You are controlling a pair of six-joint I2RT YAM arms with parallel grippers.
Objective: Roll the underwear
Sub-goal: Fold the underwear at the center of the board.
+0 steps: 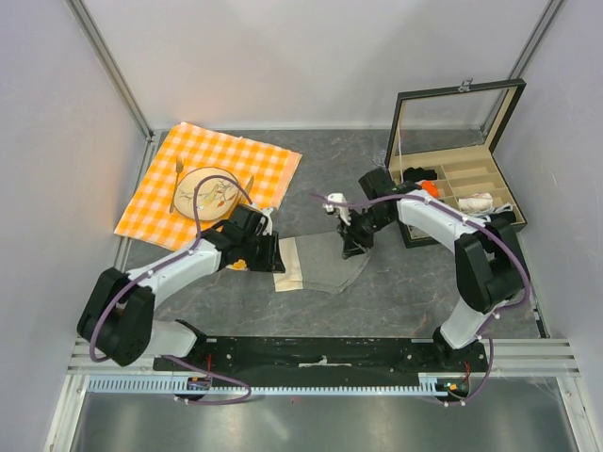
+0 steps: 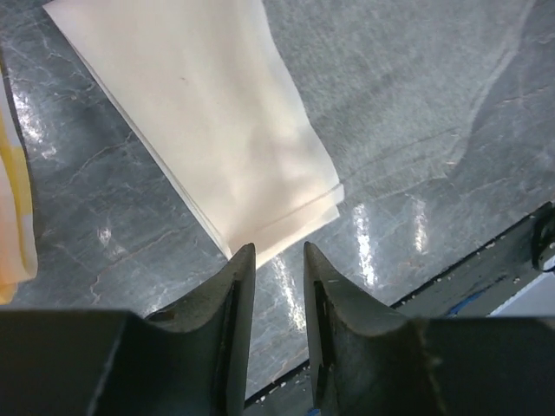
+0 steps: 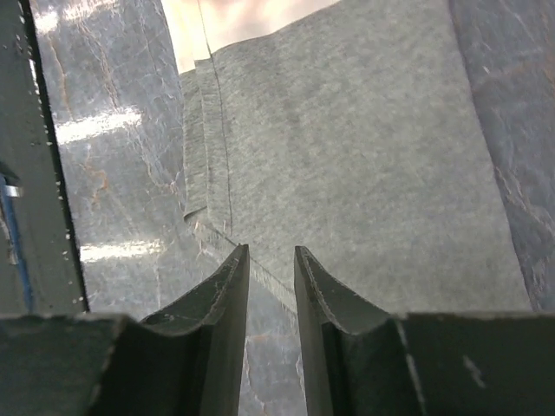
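Rolling is not begun: the flat underwear (image 3: 347,156), just ahead of the slightly parted, empty left tool (image 2: 277,251) and right tool (image 3: 270,251), must be gripped by its edge.

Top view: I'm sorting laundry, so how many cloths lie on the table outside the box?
2. The checked cloth lies back left under the plate; the underwear lies centre, between the left arm and the right arm. Something small could be hidden beneath them.

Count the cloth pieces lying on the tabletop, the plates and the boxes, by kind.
Cloth pieces: 2 (underwear, checked cloth)
Plate: 1
Box: 1
Total: 4
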